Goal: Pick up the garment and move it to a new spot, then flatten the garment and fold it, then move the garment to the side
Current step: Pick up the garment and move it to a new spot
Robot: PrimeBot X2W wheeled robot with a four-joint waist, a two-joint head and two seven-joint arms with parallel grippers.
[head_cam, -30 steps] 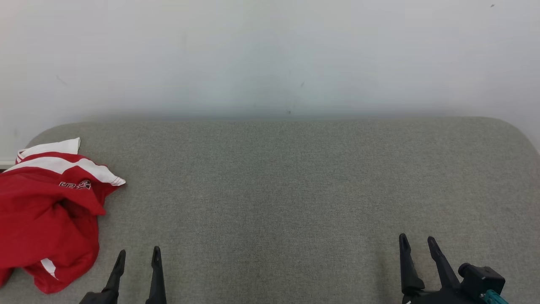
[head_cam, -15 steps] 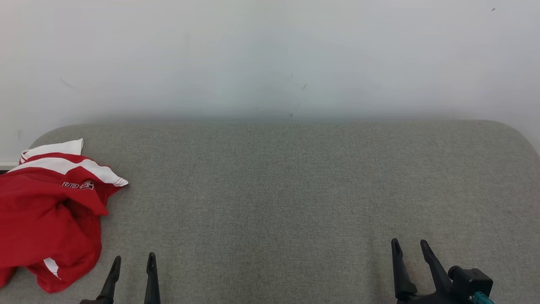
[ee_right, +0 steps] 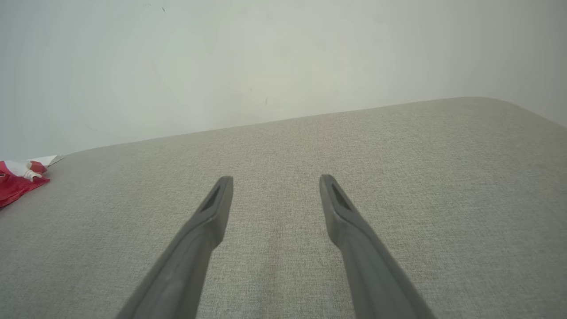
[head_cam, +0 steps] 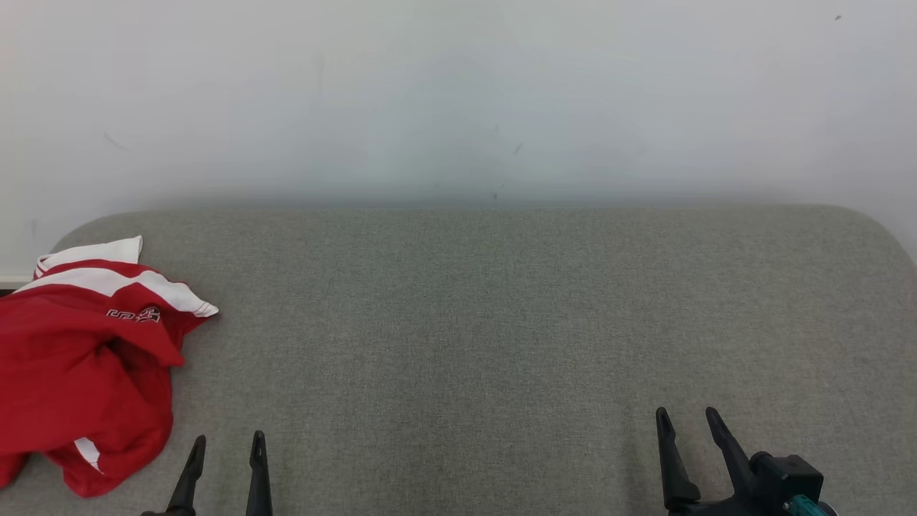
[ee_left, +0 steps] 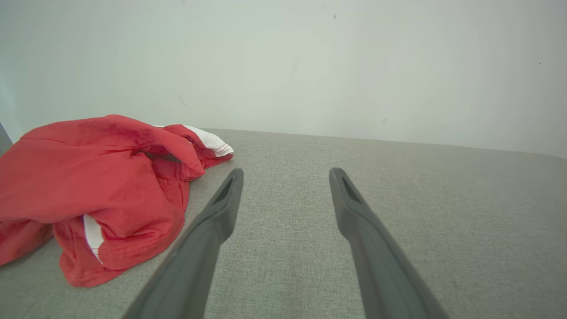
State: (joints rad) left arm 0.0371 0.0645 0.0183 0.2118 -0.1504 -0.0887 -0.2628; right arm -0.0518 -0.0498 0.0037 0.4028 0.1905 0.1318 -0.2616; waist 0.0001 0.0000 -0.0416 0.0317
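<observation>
Garment (head_cam: 86, 373), a red sports shirt with white bands, is not yet picked up, so I judge that the whole task is ahead. Nearest to the robot, the left claw (head_cam: 228, 437) and the right claw (head_cam: 685, 411) are low over the grey tabletop (head_cam: 501, 322). Both have their fingers spread wide, with nothing between them. The left claw is just beside the near edge of the garment but apart from it. The right claw is well apart from it, toward the other end. A little farther, the garment lies crumpled in a heap at the left end of the tabletop, unfolded. Behind the tabletop stands a pale wall (head_cam: 458, 93). Picking up, moving to a new spot, flattening, folding and putting aside all remain to do.
</observation>
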